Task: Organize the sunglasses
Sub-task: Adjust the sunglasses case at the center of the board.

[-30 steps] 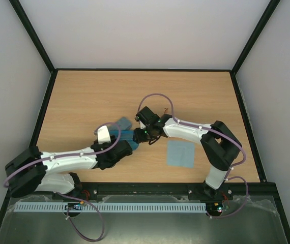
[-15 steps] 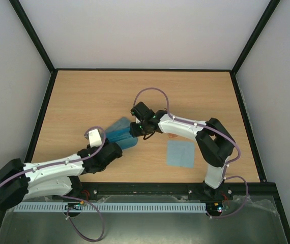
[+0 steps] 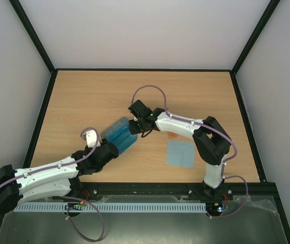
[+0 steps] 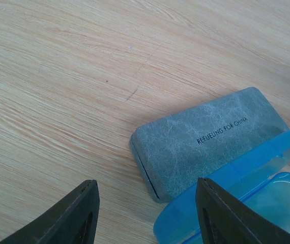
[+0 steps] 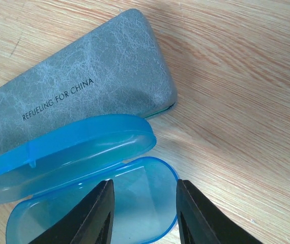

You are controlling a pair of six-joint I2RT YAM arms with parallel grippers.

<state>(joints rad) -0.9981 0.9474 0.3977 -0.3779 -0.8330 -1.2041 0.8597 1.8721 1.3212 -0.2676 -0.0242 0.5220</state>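
We're over the counter point(image 3: 84, 96), both arms crowded onto 2 cases. The danger is that the open blue case point(image 5: 74, 152) overlaps the closed grey case point(image 4: 206, 140), so a nudge from either arm could skid both or flip the lid shut.

The right gripper point(image 5: 142, 213) hangs spread wide above the blue tray, holding nothing. The left gripper point(image 4: 147, 218) is even wider and empty, low by the grey case.

Only the top view gives us the pale cloth point(image 3: 180, 153) and a tiny orange-red glint, likely sunglasses point(image 3: 172, 135), beside the right forearm and outside any case. Only the wrist views show the grey lid's lettering.
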